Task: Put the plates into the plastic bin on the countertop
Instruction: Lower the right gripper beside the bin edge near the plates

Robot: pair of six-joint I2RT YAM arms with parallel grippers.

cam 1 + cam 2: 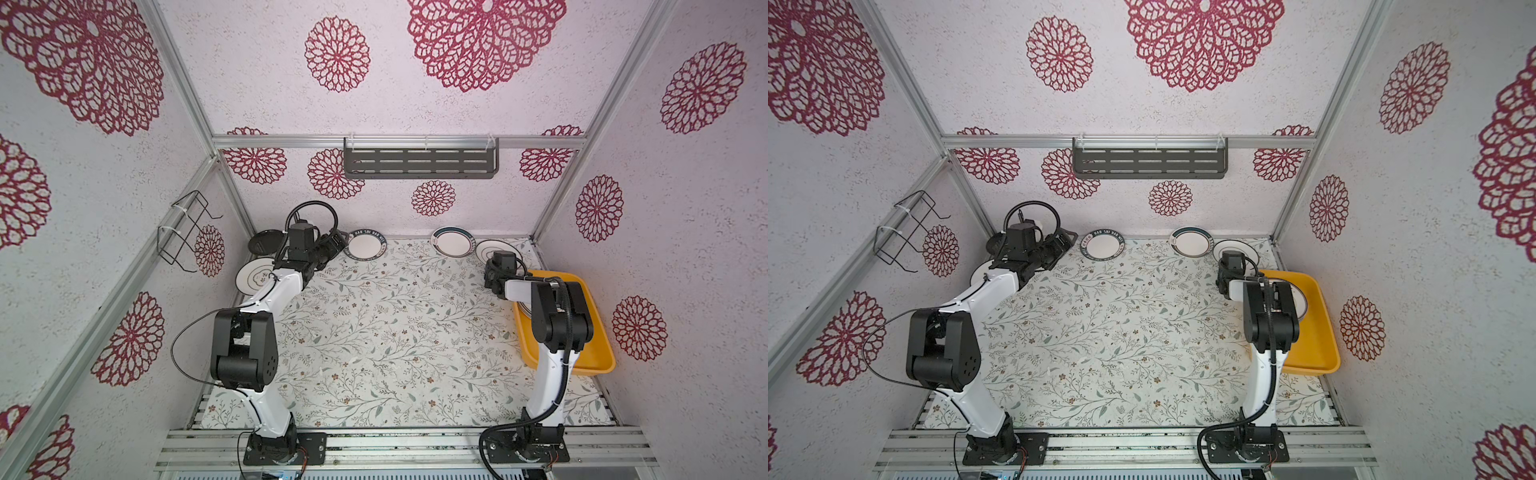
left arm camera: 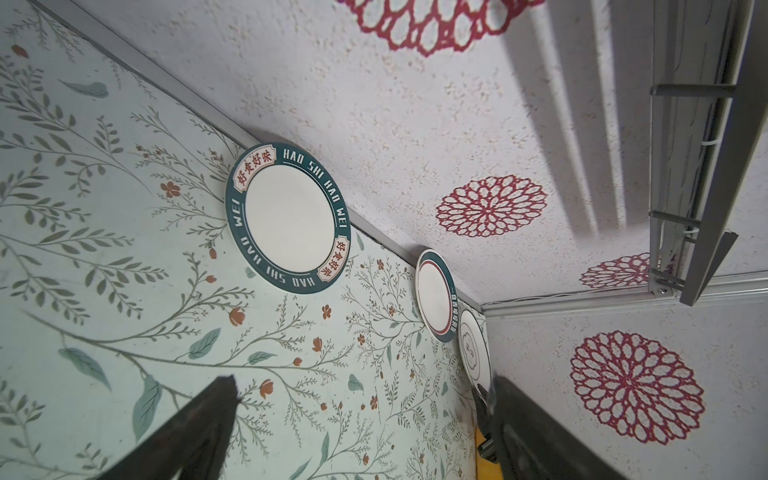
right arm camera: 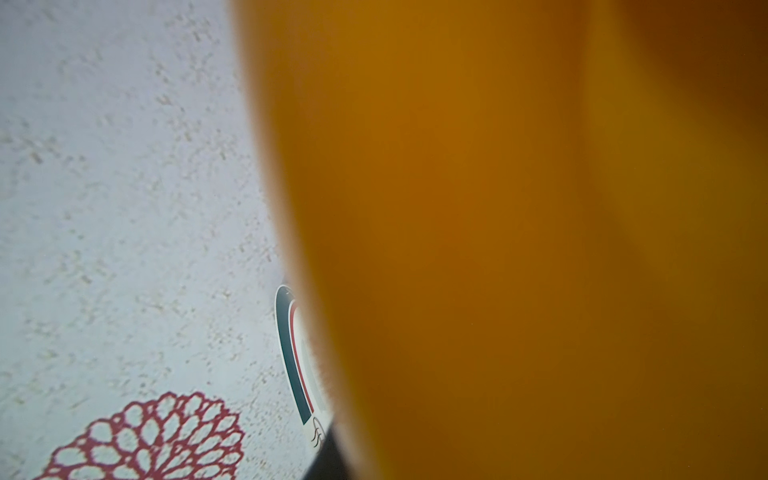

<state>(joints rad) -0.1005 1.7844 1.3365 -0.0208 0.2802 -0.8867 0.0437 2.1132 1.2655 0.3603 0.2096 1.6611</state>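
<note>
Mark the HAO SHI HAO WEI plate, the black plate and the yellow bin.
HAO SHI HAO WEI plate (image 2: 289,218): left wrist view, white centre.
black plate (image 1: 264,242): a top view, its middle.
yellow bin (image 1: 1312,348): a top view, bare floor.

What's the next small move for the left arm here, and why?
Probably ease the left gripper forward toward the HAO SHI HAO WEI plate. Its fingers stand wide open with nothing between them, and that plate lies on the countertop by the back wall just ahead of them, not yet in the yellow-orange plastic bin.
</note>
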